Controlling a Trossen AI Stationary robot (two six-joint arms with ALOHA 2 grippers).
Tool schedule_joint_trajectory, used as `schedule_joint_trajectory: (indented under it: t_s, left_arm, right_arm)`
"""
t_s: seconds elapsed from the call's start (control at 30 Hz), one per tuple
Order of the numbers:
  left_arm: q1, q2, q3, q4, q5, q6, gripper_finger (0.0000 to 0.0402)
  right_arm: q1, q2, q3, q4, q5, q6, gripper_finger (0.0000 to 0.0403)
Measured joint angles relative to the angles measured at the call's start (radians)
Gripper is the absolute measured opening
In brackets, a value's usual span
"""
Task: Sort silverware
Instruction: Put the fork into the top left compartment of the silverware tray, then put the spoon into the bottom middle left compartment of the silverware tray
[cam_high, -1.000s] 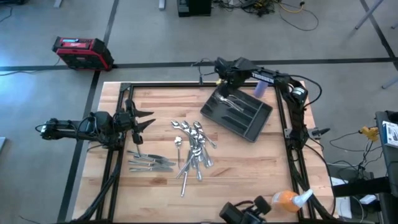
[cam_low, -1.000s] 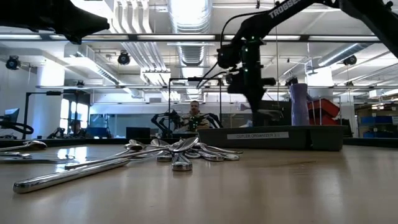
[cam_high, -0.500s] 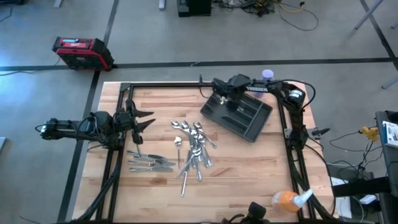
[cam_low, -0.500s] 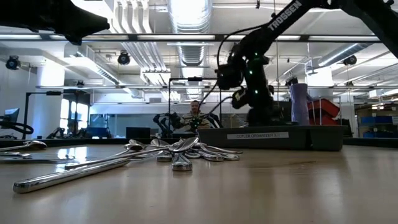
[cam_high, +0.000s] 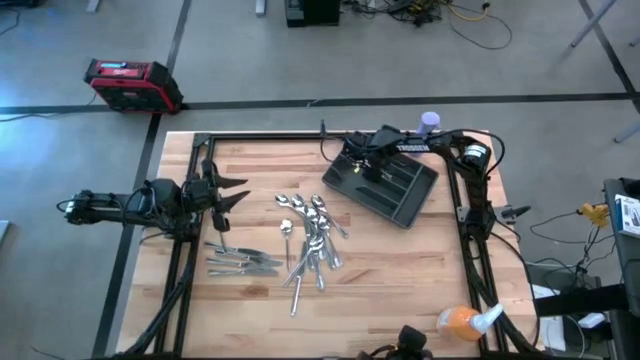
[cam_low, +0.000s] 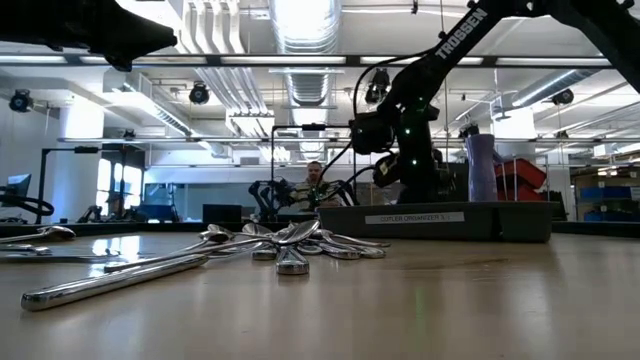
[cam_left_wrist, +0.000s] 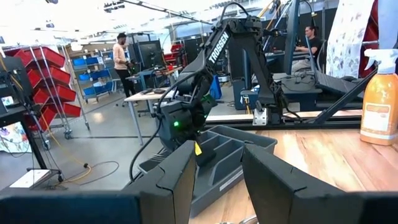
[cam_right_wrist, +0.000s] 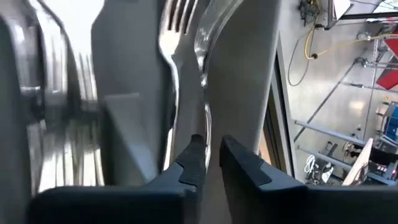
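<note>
Silver-coloured silverware (cam_high: 310, 238) is lying in a loose heap at mid-table, with a smaller group of pieces (cam_high: 243, 262) lying nearer the left arm. Dark tray (cam_high: 405, 190) is sitting towards the far right corner. Right gripper (cam_high: 357, 163) is reaching down into the tray's far end, fingers nearly closed. Left gripper (cam_high: 232, 192) is hovering at the left edge, fingers spread apart and holding nothing

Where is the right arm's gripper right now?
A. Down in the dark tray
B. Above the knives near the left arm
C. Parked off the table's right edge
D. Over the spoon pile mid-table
A: the right gripper is down in the dark tray, its wrist view showing a fork lying in a compartment just ahead of the jaws.
</note>
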Motion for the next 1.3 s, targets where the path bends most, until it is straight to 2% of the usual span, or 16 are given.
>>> schedule_joint_trajectory:
  t_s: [0.3,0.5,0.57,0.67,0.77,0.87,1.03,1.17,1.3]
  left_arm:
    - [0.000,0.001,0.000,0.001,0.000,0.000,0.0119]
    - [0.001,0.001,0.000,0.000,-0.001,0.000,0.0119]
    - [0.001,0.001,0.000,-0.013,-0.009,0.000,0.0119]
    - [0.001,0.003,0.000,-0.038,-0.073,0.000,0.0119]
    - [0.001,0.015,-0.003,-0.077,-0.133,-0.021,0.0119]
    - [0.001,0.040,-0.008,-0.093,-0.143,-0.063,0.0119]
    - [0.001,0.099,-0.009,-0.124,-0.143,-0.114,0.0119]
    - [0.001,0.141,-0.009,-0.123,-0.150,-0.124,0.0119]
    - [0.001,0.161,-0.009,-0.125,-0.222,-0.128,0.0119]
  right_arm:
    - [0.000,-0.011,0.000,0.000,0.008,-0.015,0.0134]
    - [0.009,-0.107,0.000,0.007,-0.019,-0.026,0.0147]
    - [0.023,-0.162,0.000,0.024,-0.088,-0.027,0.0142]
    - [0.062,-0.246,-0.002,0.107,-0.280,-0.026,0.0134]
    - [0.107,-0.303,-0.030,0.261,-0.476,0.007,0.0126]
    - [0.162,-0.323,-0.065,0.433,-0.594,0.076,0.0119]
    - [0.310,-0.272,-0.106,0.596,-0.598,0.133,0.0112]
    - [0.439,-0.179,-0.101,0.633,-0.525,0.145,0.0119]
    - [0.534,-0.114,-0.079,0.627,-0.480,0.194,0.0139]
